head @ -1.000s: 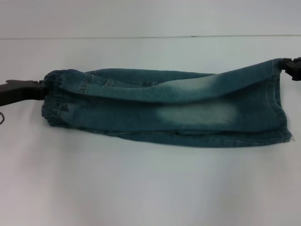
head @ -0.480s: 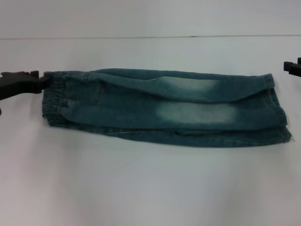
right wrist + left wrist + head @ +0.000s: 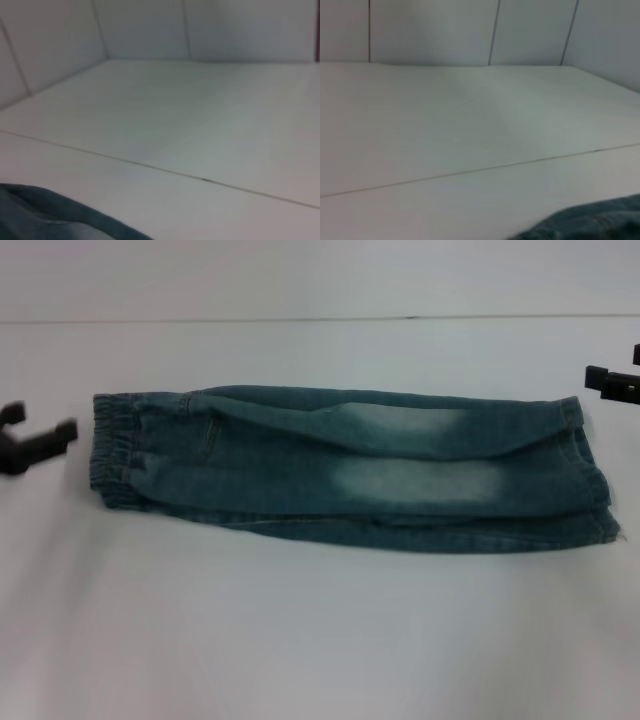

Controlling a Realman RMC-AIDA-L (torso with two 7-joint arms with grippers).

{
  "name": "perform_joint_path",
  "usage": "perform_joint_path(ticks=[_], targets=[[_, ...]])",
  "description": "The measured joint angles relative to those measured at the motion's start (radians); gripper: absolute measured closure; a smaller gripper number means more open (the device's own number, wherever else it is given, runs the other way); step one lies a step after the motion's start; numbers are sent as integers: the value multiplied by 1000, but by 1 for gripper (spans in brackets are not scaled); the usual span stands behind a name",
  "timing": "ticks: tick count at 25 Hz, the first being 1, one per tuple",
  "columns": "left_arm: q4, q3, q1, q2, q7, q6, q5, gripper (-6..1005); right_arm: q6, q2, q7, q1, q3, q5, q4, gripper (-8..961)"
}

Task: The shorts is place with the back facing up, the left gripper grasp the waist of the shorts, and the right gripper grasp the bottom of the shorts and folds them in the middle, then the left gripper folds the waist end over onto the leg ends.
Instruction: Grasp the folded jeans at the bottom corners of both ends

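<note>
The shorts lie flat on the white table, folded lengthwise into a long blue-green denim strip with pale faded patches. The waist of the shorts, a ruffled elastic band, is at the left end. The leg ends are at the right end. My left gripper is at the left edge, a little clear of the waistband, open and holding nothing. My right gripper is at the right edge just beyond the hems, open and apart from the cloth. A corner of the shorts shows in the left wrist view, and the shorts show in the right wrist view.
The white table spreads wide in front of the shorts. A thin seam line runs across it behind them. A panelled white wall stands beyond the table.
The right gripper let go of the raised hem corner first and it dropped flat. The left gripper then released the waistband and drew back to the left.
</note>
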Motion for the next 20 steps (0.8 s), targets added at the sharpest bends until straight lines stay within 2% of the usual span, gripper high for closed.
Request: perform_joint_path(ticks=[4,8,14,20], targets=[[2,-66,68,-14,114,91,-2,254,-83,0,-63,-33,0,73,-3,25],[-36,-69,102,-25,216,97,5,139,-204,2,-156,-47,-6,99,7,18],[-135,-73,89,-22,310,41,7,147,-425,6,-311,-53,-34,94,23,8],[-199,-68,51,-19,361,-40,7,155,-450,10,-340,-64,-109,94,76,6]])
